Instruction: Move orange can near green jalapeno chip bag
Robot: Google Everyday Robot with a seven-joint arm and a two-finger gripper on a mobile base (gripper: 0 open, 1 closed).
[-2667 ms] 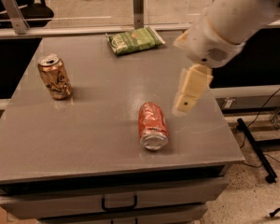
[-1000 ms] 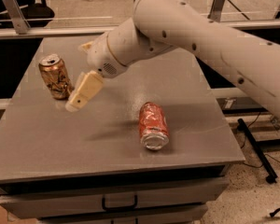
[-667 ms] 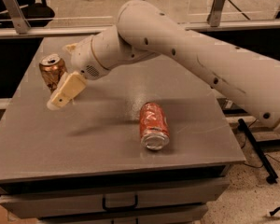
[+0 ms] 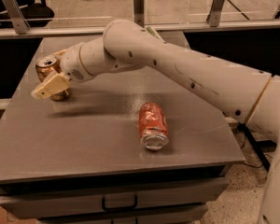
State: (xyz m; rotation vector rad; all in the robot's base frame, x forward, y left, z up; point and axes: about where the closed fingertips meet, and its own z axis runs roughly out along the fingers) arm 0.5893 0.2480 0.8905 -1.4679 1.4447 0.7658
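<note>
1. While the white arm [image 4: 186,73] stretches from the right edge of the view across the grey table [image 4: 84,148], its gripper [image 4: 50,86] sits low at the table's far left side.
2. Cream in colour, the gripper lies right in front of the orange can [image 4: 48,65] and covers the can's lower front; it is mostly open, but whether it is closing or pinching the can cannot be told.
3. That orange can stands upright near the table's left edge, towards the back, with its silver top and pull tab showing above the gripper.
4. The wrist end of the arm is just to the right of the can, touching it or very nearly so.
5. A red can [image 4: 152,125] lies on its side near the middle of the table, closer to the front edge, its silver top turned towards the camera; it is well apart from the orange can and the gripper.
6. Below the tabletop, a drawer [image 4: 51,203] with a dark handle [image 4: 119,202] faces the camera.
7. Behind the table, metal posts [image 4: 217,6] stand along a rail, and a dark office chair [image 4: 35,10] shows at the top left.
</note>
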